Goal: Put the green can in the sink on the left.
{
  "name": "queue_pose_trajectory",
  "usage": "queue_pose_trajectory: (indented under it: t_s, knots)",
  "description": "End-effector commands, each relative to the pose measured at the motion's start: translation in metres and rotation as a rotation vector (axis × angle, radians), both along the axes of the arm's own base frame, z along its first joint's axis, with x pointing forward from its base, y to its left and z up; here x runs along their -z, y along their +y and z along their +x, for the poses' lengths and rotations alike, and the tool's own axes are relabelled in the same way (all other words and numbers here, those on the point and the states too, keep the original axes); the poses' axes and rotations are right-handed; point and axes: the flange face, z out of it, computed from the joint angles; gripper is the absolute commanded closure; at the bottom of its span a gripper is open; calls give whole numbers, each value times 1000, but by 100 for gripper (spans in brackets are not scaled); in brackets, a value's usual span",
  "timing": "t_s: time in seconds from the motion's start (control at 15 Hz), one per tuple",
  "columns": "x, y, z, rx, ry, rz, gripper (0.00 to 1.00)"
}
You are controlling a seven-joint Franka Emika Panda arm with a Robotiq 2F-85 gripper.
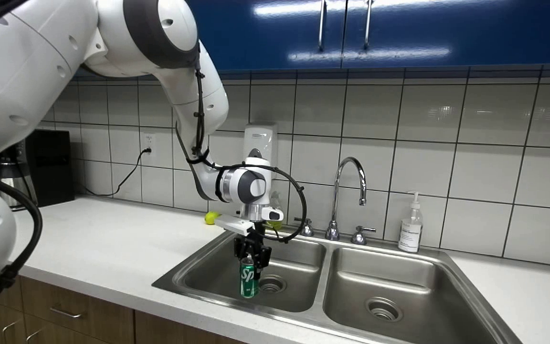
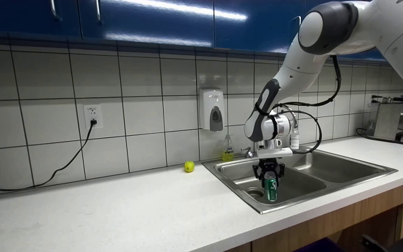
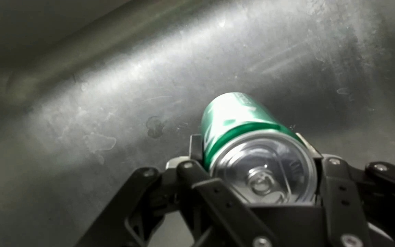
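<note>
Claw (image 3: 252, 145) gripping green can (image 2: 271, 192) over left basin (image 1: 299, 286); faucet (image 1: 335, 200) behind, yellow-green fruit (image 2: 189, 166) on counter (image 2: 128, 206).

Past the divider (image 1: 324, 277), the right basin (image 1: 401, 284) offers the hand (image 3: 252, 147) room.

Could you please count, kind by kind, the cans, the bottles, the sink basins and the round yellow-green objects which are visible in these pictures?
Green can: 1
Bottles: 2
Sink basins: 2
Round yellow-green object: 1
Total: 6, each counted once across the views
</note>
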Motion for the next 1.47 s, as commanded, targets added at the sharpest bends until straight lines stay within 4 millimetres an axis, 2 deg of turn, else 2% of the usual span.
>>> queue_pose_trajectory:
  t_s: [0.0, 0.27, 1.33, 1.4]
  knots:
    - [16, -6, 6, 32, 7, 20, 62]
    - [27, -7, 6, 39, 19, 24, 62]
    - [39, -9, 3, 51, 35, 35, 62]
    - [38, -8, 3, 54, 37, 32, 12]
